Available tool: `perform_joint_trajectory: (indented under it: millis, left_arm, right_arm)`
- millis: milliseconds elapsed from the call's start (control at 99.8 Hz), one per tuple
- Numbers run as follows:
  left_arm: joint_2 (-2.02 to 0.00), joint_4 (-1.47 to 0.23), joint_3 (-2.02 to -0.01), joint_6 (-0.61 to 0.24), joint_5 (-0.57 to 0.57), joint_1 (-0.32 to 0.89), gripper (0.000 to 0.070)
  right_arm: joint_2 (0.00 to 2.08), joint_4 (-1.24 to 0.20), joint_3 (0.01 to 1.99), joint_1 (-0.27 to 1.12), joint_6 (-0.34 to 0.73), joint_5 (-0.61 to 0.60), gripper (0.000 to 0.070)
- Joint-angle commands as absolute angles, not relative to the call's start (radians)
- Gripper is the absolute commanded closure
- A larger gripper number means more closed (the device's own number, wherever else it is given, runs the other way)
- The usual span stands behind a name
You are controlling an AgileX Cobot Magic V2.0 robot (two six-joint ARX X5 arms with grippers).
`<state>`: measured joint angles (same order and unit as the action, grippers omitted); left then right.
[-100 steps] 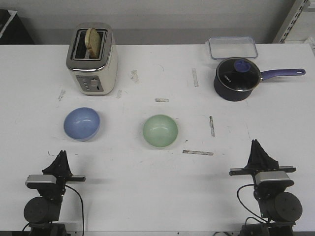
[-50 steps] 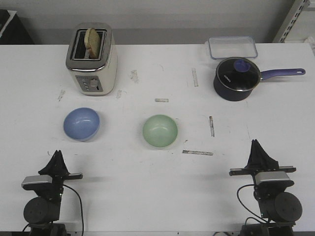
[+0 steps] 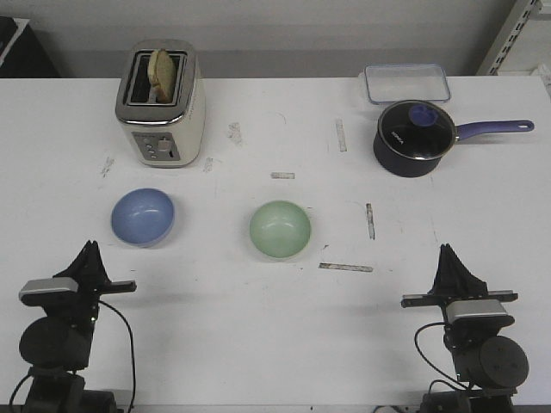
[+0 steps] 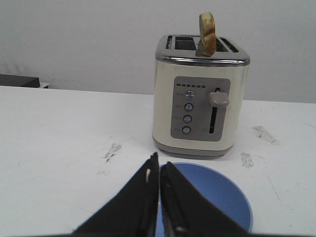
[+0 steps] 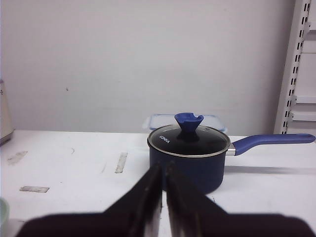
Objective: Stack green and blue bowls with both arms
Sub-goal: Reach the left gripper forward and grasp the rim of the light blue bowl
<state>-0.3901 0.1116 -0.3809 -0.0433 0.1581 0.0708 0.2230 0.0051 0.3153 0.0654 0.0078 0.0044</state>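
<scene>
The light blue bowl [image 3: 143,217] sits upright on the table's left half, in front of the toaster. The pale green bowl [image 3: 281,229] sits upright near the middle. My left gripper [image 3: 89,249] is shut and empty at the front left, just short of the blue bowl, a little to its left. In the left wrist view the shut tips [image 4: 159,163] show at the left end of the blue bowl's [image 4: 217,195] far rim. My right gripper [image 3: 447,251] is shut and empty at the front right, far from both bowls. A sliver of the green bowl [image 5: 2,212] shows in the right wrist view.
A cream toaster [image 3: 161,103] with a bread slice stands at the back left. A dark blue lidded saucepan [image 3: 415,138] with a long handle and a clear plastic container [image 3: 406,83] stand at the back right. Tape marks dot the table.
My left arm has moved left and slightly away from the middle, its gripper tip now nearer the blue bowl's left side. The right arm and both bowls have not moved.
</scene>
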Motion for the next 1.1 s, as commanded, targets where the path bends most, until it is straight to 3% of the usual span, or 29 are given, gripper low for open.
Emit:
perform_joint_trajectory:
  millis: [0,220,441,561,871,932,1092]
  left_arm:
    - [-0.494,0.121,-0.444,-0.035,0.160,0.073,0.0699]
    - [-0.759,0.075,-0.628,-0.068,0.157,0.082,0.0699]
    - [-0.986,-0.302,-0.945,-0.201,0.157,0.079,0.0699]
    - [-1.088,-0.445,-1.072,-0.203,0.144,0.076,0.0699]
    - [-1.309,-0.725,-1.285,-0.251,-0.248,-0.075,0.0692]
    - [-1.332,-0.731,-1.285,-0.256,-0.293,-0.113,0.0630]
    - [-1.390,-0.747,-1.285,-0.255,-0.296,-0.199,0.0316]
  right_arm:
    - [0.222,0.015,0.316,0.066,0.022,0.007,0.0697]
    - [0.222,0.015,0.316,0.066,0.022,0.007,0.0697]
    - [0.222,0.015,0.316,0.066,0.022,0.007,0.0698]
    - [0.222,0.015,0.316,0.066,0.022,0.007,0.0698]
    - [0.222,0.015,0.316,0.066,0.022,0.007,0.0698]
    - [0.222,0.015,0.316,0.066,0.022,0.007,0.0697]
    - [0.222,0.015,0.316,0.066,0.022,0.007,0.0698]
